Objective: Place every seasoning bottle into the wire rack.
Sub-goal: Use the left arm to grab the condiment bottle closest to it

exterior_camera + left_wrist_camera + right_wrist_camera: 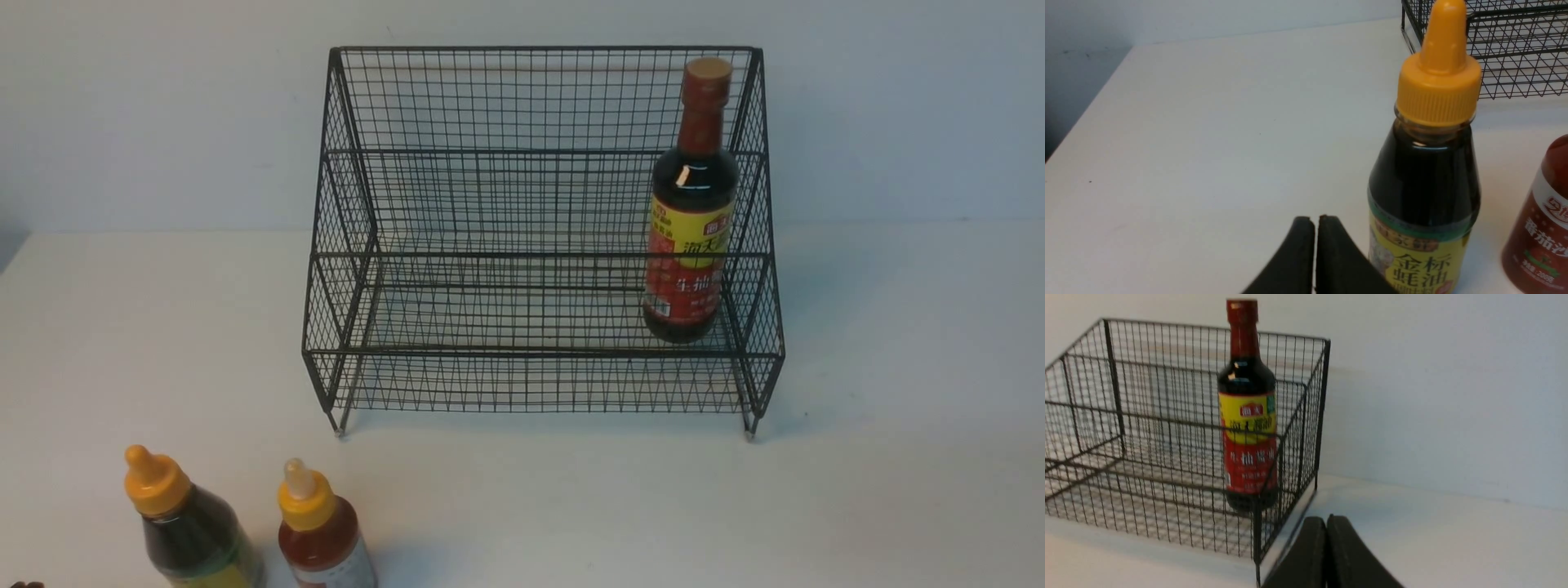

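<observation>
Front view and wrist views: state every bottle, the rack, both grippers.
wire rack: holds one bottle
soy bottle: upright inside rack, right end
dark squeeze bottle: upright on table, capped
red squeeze bottle: upright on table, capped
left gripper: shut, empty
right gripper: shut, empty

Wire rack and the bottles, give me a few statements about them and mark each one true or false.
1. The tall soy bottle stands upright inside the wire rack, near its right end. True.
2. Both small squeeze bottles are in the rack too. False: the dark squeeze bottle and the red squeeze bottle stand on the table in front of it, toward the left.
3. The left gripper is shut and empty. True.
4. The right gripper grips the soy bottle. False: it is shut on nothing, outside the rack.
5. The red squeeze bottle lies on its side. False: it stands upright.
</observation>
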Motion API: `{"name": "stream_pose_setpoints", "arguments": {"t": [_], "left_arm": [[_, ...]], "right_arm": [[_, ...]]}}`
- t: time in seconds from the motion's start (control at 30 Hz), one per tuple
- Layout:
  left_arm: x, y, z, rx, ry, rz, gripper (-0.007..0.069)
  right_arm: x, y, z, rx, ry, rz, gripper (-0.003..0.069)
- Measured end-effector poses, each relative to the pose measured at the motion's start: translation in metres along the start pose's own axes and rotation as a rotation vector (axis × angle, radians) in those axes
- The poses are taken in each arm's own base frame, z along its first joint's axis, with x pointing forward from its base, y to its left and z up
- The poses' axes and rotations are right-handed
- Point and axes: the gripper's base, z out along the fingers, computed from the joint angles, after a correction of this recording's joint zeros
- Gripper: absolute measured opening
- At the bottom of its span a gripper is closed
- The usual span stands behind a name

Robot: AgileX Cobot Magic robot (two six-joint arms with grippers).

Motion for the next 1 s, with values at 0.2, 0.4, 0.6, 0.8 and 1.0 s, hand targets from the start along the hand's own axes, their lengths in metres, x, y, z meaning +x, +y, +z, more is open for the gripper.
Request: {"name": "stream_pose_setpoints", "arguments": {"t": [0.2, 0.4, 0.6, 0.8, 1.0], "left_arm": [[0.0, 0.0, 0.0, 0.0, 0.0, 0.0, -0.0005], [0.0, 0.0, 0.0, 0.0, 0.0, 0.0, -0.0005], [0.0, 0.0, 0.0, 0.0, 0.0, 0.0, -0.0005], [0.0, 0.0, 0.0, 0.0, 0.0, 0.0, -0.0005], [0.0, 0.0, 0.0, 0.0, 0.0, 0.0, -0.0005]], "right_arm": [[0.029, -0.002, 0.004, 0.062, 0.108, 0.016, -0.0015], [0.032, -0.006, 0.003, 0.134, 0.134, 0.023, -0.0015], [0.035, -0.009, 0.002, 0.186, 0.169, 0.02, -0.0015], [0.035, -0.011, 0.002, 0.222, 0.173, 0.021, -0.0015], [0.035, -0.011, 0.002, 0.227, 0.174, 0.022, -0.0015]]}}
